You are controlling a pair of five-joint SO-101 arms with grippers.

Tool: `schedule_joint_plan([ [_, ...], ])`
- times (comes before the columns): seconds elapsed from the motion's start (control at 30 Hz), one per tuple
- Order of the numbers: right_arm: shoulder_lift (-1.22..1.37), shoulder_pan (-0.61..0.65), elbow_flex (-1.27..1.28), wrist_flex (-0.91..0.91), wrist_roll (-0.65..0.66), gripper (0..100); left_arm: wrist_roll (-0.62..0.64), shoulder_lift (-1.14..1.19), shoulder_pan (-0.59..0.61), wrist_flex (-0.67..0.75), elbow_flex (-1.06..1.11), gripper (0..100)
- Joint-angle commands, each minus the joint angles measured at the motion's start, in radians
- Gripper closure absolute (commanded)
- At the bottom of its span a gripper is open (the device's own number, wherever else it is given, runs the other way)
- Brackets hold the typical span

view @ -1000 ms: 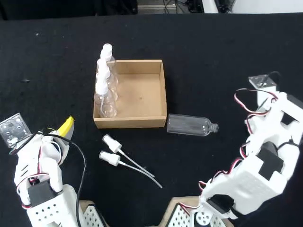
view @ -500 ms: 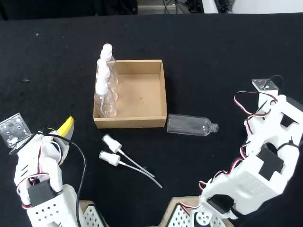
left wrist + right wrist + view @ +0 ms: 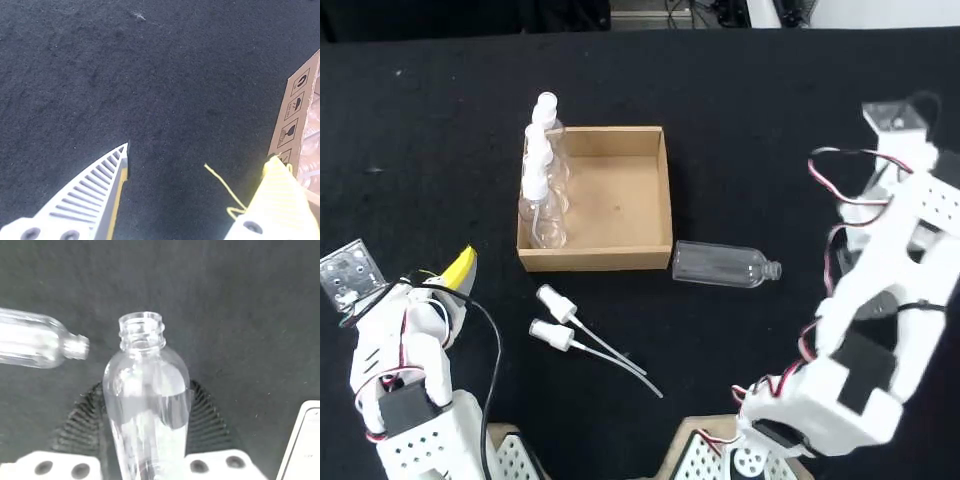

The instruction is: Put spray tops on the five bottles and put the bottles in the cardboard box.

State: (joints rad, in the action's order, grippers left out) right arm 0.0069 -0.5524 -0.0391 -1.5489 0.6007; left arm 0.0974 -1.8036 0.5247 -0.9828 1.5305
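Right wrist view puts the work plainly: the right gripper (image 3: pixel 146 405) is clamped on a clear uncapped bottle (image 3: pixel 144 365), one finger on each side of its body, with the threaded neck pointing away from the wrist and bare. Beyond it a second uncapped bottle (image 3: pixel 35 345) lies on its side on the black table (image 3: pixel 420 120), just right of the near right corner of the cardboard box (image 3: pixel 650 200).

High view shows three capped bottles (image 3: pixel 542 185) in a row along the box's left wall. They look to be standing inside it, though from this angle I cannot be fully sure. Two loose spray tops (image 3: pixel 553 318) lie side by side just near of the box, their dip tubes trailing to the right. The left gripper (image 3: pixel 199 152) hangs over bare table to the near left of the box, jaws well apart and holding nothing.

By my reckoning the job is three bottles in, and the fourth is being presented for capping. The next move falls to the left arm. It must pick up one spray top by its head, bring it over to the held bottle, thread the thin tube down the narrow neck and then seat and turn the collar. The tube is limp and the mouth is small, so alignment is the hard part.
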Motion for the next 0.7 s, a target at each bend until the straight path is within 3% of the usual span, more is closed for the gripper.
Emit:
schedule_joint_plan([
  [0.0, -0.120, 0.074, -0.064, -0.025, -0.054, 98.8, 0.002, -0.003, 0.002, 0.018, -0.012, 64],
  [0.43, -0.383, 0.163, -0.061, -0.043, -0.186, 98.8, 0.002, -0.003, -0.010, 0.018, -0.012, 64],
  [0.67, -0.572, 0.334, 0.027, -0.083, -0.236, 98.8, 0.000, -0.003, -0.042, 0.012, -0.012, 64],
])
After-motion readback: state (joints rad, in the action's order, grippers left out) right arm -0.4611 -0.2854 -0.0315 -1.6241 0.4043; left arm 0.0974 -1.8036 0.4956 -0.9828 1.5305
